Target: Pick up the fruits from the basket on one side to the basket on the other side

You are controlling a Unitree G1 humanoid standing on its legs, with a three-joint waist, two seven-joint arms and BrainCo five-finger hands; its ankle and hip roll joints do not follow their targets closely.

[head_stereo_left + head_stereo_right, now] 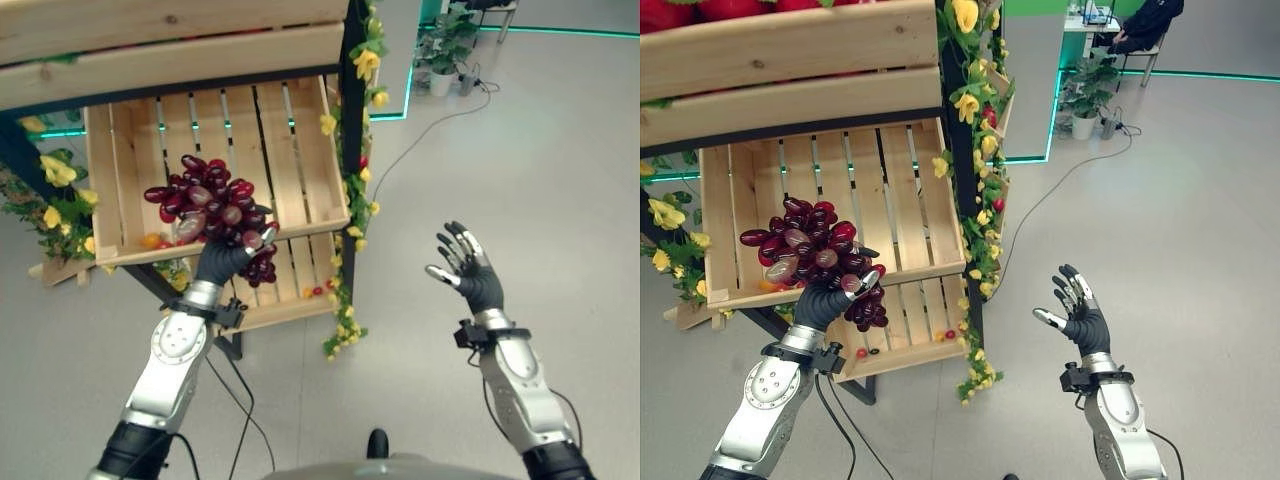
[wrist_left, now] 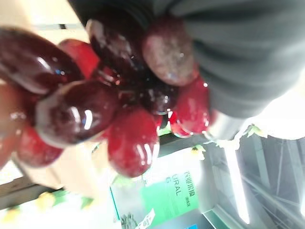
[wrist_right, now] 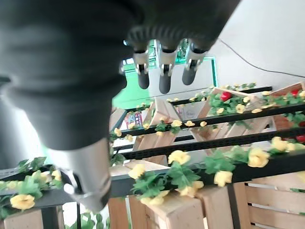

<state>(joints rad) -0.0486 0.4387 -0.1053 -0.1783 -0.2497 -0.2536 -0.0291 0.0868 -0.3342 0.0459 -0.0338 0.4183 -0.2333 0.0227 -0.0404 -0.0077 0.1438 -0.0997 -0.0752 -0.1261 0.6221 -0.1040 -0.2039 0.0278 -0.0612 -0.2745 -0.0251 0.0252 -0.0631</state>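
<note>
A bunch of dark red grapes [image 1: 210,208] is held up in front of the middle wooden crate [image 1: 290,150] of a tilted shelf. My left hand [image 1: 222,262] is shut on it from below, fingers curled round the lower grapes. The left wrist view has the grapes [image 2: 95,109] pressed close against the hand's dark cover [image 2: 238,57]. My right hand [image 1: 470,272] is raised over the bare floor to the right of the shelf, open with spread fingers [image 3: 164,71] and nothing in it.
The middle crate holds an orange fruit [image 1: 150,240] at its front left. A lower crate [image 1: 290,300] has small red fruits [image 1: 316,292]; an upper crate [image 1: 780,50] holds red fruit. A black post with yellow flowers [image 1: 352,180] edges the shelf. A potted plant [image 1: 445,45] stands far back.
</note>
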